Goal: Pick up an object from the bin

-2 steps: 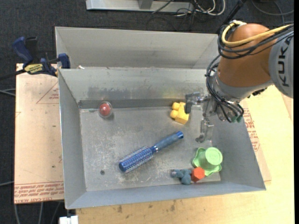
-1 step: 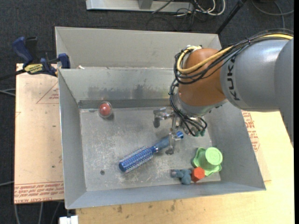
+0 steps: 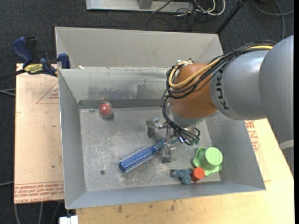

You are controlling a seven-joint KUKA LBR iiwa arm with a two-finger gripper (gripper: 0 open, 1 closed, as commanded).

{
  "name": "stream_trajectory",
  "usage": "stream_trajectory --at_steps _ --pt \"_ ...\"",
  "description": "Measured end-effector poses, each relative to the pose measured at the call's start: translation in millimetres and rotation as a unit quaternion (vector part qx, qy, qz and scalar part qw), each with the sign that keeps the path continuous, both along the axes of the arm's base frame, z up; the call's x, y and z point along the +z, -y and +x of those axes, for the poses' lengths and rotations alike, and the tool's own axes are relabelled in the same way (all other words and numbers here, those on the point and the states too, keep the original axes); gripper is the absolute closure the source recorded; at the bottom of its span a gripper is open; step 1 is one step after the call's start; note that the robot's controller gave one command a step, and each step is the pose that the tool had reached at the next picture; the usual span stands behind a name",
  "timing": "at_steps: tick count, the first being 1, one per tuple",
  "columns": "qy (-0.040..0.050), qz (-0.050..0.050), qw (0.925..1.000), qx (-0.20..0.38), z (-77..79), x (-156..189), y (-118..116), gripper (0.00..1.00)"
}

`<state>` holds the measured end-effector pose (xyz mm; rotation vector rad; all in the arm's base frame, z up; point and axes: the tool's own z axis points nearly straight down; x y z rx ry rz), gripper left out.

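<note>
My gripper (image 3: 160,140) hangs low over the middle of the bin, its two fingers spread apart and open. A blue brush (image 3: 137,158) with a bristled head lies slanted on the floor. Its upper right end reaches in beside the lower fingertip (image 3: 167,154); I cannot tell whether they touch. A green lidded cup-like thing (image 3: 208,158) lies just right of the gripper. In front of it is a small grey-blue and orange toy (image 3: 188,175).
A small red ball (image 3: 105,109) rests against the back wall at the left. The arm with its orange cover and cables reaches in from the right and hides the bin floor behind the gripper.
</note>
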<state>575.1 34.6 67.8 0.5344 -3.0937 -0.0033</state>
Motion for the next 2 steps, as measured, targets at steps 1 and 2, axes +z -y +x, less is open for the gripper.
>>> stream_trajectory --at_steps 1,2 --pt "0.0020 0.000 1.0000 0.000 1.4 2.7 0.3 1.00" --pt "0.0058 0.000 1.0000 0.000 1.0 93.8 2.7 1.00"
